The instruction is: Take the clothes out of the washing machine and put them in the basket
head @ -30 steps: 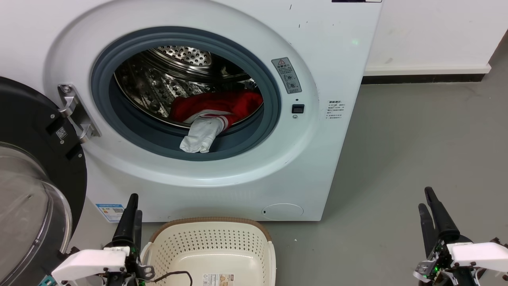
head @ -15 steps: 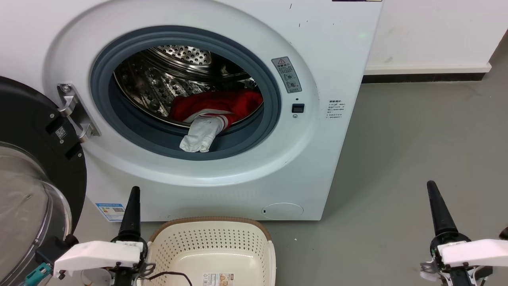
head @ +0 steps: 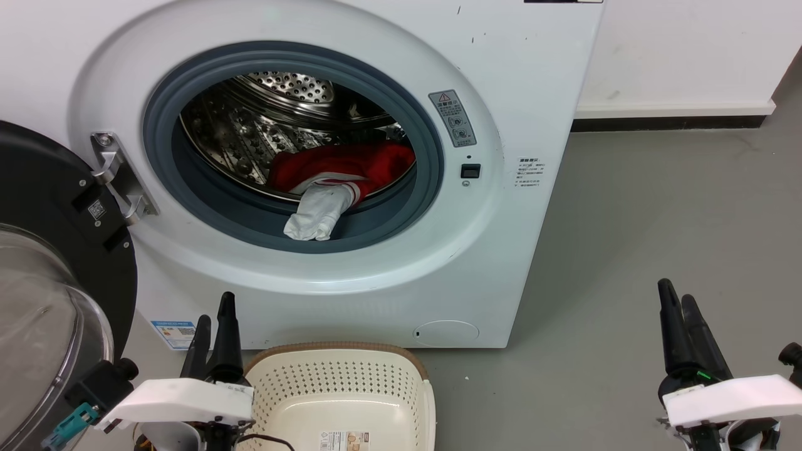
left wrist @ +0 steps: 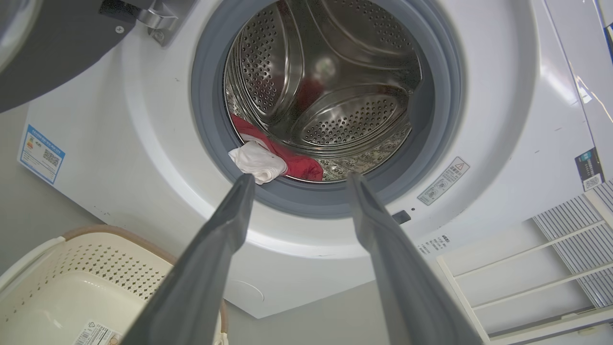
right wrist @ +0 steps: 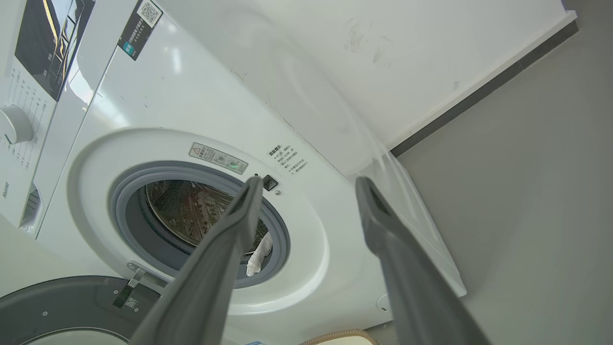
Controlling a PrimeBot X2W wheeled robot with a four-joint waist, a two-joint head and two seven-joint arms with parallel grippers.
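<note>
Red and white clothes (head: 338,178) lie in the steel drum of the white washing machine (head: 501,75), a white part drooping over the grey door seal (head: 432,163). The clothes (left wrist: 268,160) also show in the left wrist view, and a white scrap (right wrist: 258,256) in the right wrist view. The cream basket (head: 341,394) stands on the floor before the machine, nothing in it that I can see. My left gripper (head: 214,310) is open at the basket's left rim. My right gripper (head: 677,293) is open over bare floor at the lower right. Both hold nothing.
The machine's dark glass door (head: 44,282) hangs open at the left, close to my left arm. Grey floor (head: 658,219) spreads to the right of the machine. A white wall with a dark skirting (head: 670,122) runs behind.
Both arms have turned at the wrist and both fingers of each gripper now show apart. The left gripper has shifted slightly right and up. The clothes and basket have not moved.
</note>
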